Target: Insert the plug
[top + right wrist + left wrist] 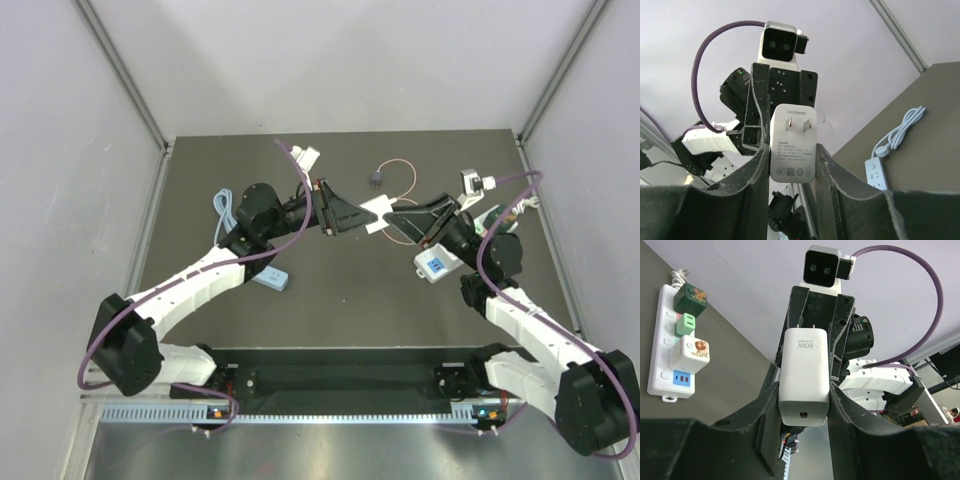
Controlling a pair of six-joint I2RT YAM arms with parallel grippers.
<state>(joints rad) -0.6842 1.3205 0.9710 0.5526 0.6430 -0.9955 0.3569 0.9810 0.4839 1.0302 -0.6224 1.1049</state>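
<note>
The left tool (805, 391) and right tool (792, 155) both clamp one smooth, white, boxy adapter (805, 365). Beyond the adapter, one small dark grey, pink-corded plug (375, 178) lies on the matte surface (330, 320).

The left arm (200, 275) rises from its base and stretches forward and to the right. The right arm (520, 315) bends at the elbow and reaches forward and to the left. The wrists point at each other, so the left tool (362, 215) and right tool (393, 212) meet nose to nose. Each has its fingers pressed against the sides of the same white adapter (378, 213), gripping it from opposite ends.
</note>
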